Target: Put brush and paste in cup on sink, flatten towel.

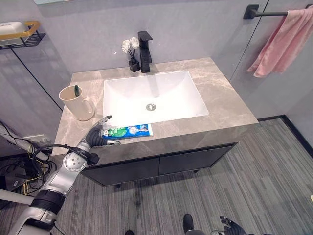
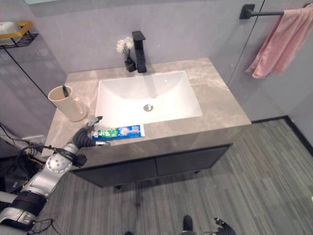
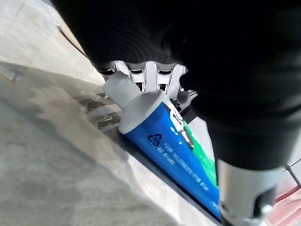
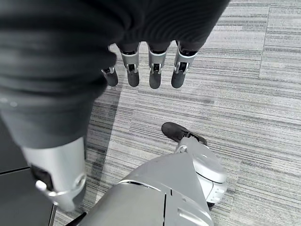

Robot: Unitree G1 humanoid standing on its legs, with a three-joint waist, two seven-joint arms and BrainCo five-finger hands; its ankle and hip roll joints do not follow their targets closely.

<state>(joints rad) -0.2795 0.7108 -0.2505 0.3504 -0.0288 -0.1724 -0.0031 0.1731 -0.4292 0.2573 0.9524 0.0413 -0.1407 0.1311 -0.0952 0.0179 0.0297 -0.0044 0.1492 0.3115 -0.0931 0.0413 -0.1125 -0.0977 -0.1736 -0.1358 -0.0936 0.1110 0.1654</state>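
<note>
A blue and green toothpaste tube (image 1: 128, 131) lies flat near the front edge of the marble counter (image 1: 225, 103). My left hand (image 1: 97, 137) is at its white cap end, open, with the thumb on one side and the fingers (image 3: 150, 77) on the other side of the tube (image 3: 164, 146). A cream cup (image 1: 78, 104) stands just behind on the counter's left, with a dark green toothbrush (image 1: 77, 90) upright in it. A pink towel (image 1: 283, 41) hangs bunched on a black bar (image 1: 259, 12) at the upper right. My right hand (image 4: 150, 70) hangs low over the floor, fingers straight.
A white basin (image 1: 122, 90) is set in the middle of the counter, with a black faucet (image 1: 145, 51) and a small vase of white flowers (image 1: 132, 56) behind it. A wall shelf with a soap dish (image 1: 17, 32) is at the far left. Grey striped carpet lies below.
</note>
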